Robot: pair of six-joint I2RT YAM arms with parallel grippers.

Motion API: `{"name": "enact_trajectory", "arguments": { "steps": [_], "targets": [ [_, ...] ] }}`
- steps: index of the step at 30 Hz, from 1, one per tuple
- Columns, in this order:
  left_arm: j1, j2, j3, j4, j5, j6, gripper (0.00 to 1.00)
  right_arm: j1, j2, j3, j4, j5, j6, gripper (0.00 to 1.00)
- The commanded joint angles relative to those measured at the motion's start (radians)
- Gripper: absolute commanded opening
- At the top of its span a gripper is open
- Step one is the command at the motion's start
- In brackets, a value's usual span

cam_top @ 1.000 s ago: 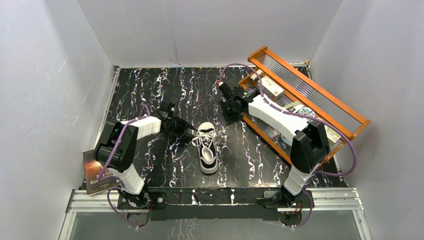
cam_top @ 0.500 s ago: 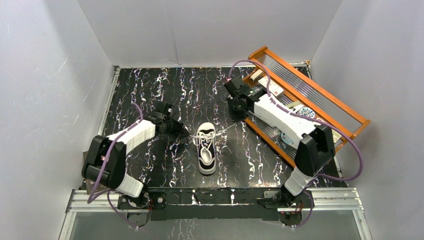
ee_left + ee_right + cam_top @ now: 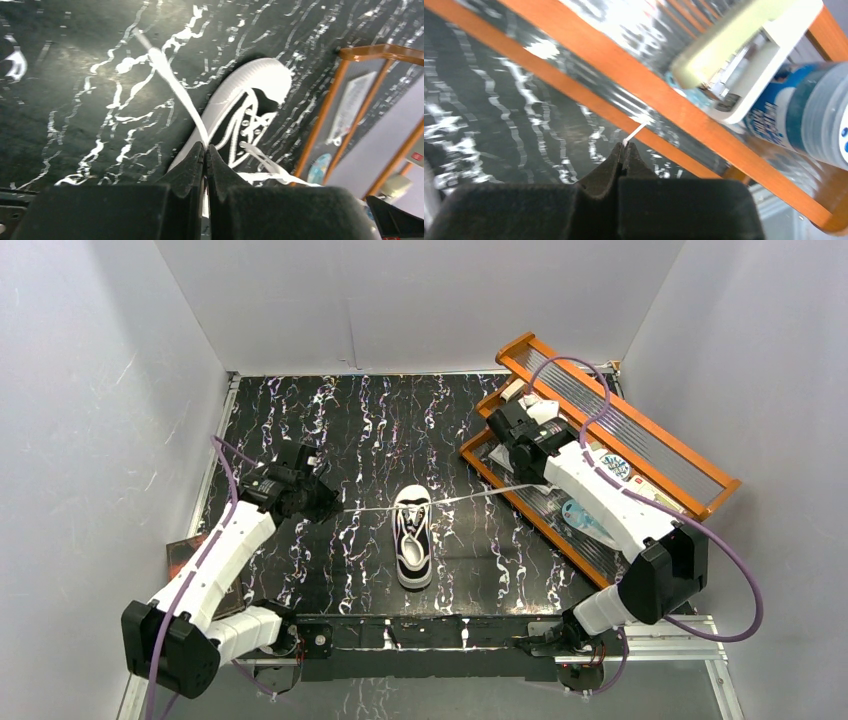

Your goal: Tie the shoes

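Bright, even overhead light; top view sharp, both wrist views soft and smeared (worst up close); tray (image 3: 704, 127) glints.

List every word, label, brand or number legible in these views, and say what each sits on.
Nothing legible.
Blue-and-white plastic bottle in the orange wooden tray: print blurred.
Round blue-and-white label in that tray: too small.
Black canvas sneaker with white sole: no marking visible.

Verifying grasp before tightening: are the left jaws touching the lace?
Touching. The left wrist view shows the left gripper with its jaws shut on the white lace, which comes out from between them.
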Motion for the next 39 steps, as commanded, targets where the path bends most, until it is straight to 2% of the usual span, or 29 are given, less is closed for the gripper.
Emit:
{"name": "enact_trajectory", "arguments": {
  "steps": [1, 4, 10, 15, 18, 27, 34, 39],
  "targets": [
    [0.008, -0.059, -0.046, -0.134, -0.113, 0.03, 0.0, -0.03, -0.058, -0.109, -0.004, 0.172, 0.013, 0.0],
    [0.015, -0.062, -0.091, -0.147, -0.123, 0.048, 0.0, -0.041, -0.071, -0.186, 0.055, 0.201, -0.016, 0.0],
    [0.053, -0.044, -0.147, -0.201, -0.195, 0.111, 0.0, -0.052, -0.013, -0.24, -0.009, 0.263, 0.097, 0.0],
    [0.099, -0.024, -0.185, -0.153, -0.223, 0.251, 0.0, -0.06, -0.013, -0.306, 0.093, 0.281, 0.056, 0.0],
    [0.152, -0.001, -0.214, -0.111, -0.199, 0.283, 0.0, -0.074, 0.0, -0.338, 0.152, 0.269, 0.027, 0.0],
    [0.276, 0.041, -0.251, -0.132, -0.146, 0.198, 0.0, -0.128, 0.006, -0.401, 0.182, 0.25, 0.045, 0.0],
    [0.283, 0.037, -0.275, -0.106, -0.102, 0.207, 0.0, -0.147, 0.028, -0.405, 0.2, 0.238, 0.041, 0.0],
    [0.283, 0.031, -0.254, -0.088, -0.073, 0.255, 0.0, -0.131, -0.029, -0.42, 0.238, 0.188, -0.017, 0.0]
  ]
}}
